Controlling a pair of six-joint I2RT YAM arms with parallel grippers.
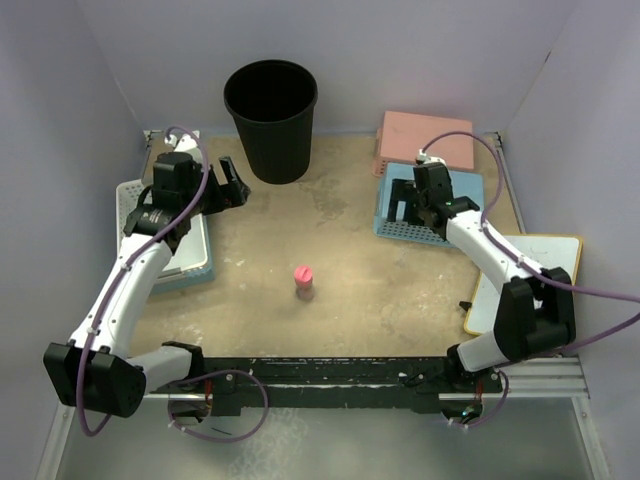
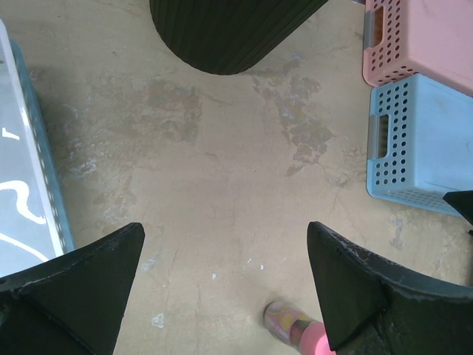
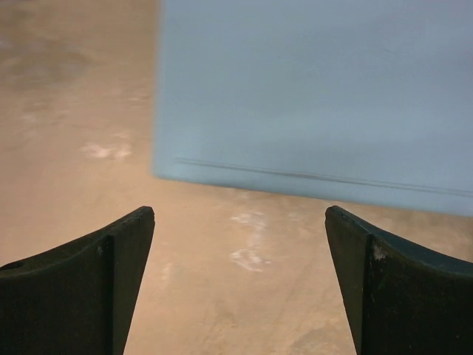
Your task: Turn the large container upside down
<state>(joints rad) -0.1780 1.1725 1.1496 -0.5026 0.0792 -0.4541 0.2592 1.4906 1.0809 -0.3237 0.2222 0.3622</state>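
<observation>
The large container (image 1: 270, 115) is a tall black ribbed bin standing upright at the back of the table, mouth up. Its lower part shows at the top of the left wrist view (image 2: 229, 33). My left gripper (image 1: 238, 185) is open and empty, just left of and in front of the bin, apart from it. In the left wrist view, it (image 2: 225, 229) shows bare table between its fingers. My right gripper (image 1: 410, 210) is open and empty over the blue basket's near-left part, far from the bin. It (image 3: 240, 214) points at the table.
A blue perforated basket (image 1: 435, 225) and a pink one (image 1: 425, 140) lie at the right back; both show in the left wrist view, blue (image 2: 421, 140) and pink (image 2: 421, 37). A small pink-capped bottle (image 1: 303, 282) stands mid-table. A white-and-blue tray (image 1: 190, 255) lies left, a white board (image 1: 540, 250) right.
</observation>
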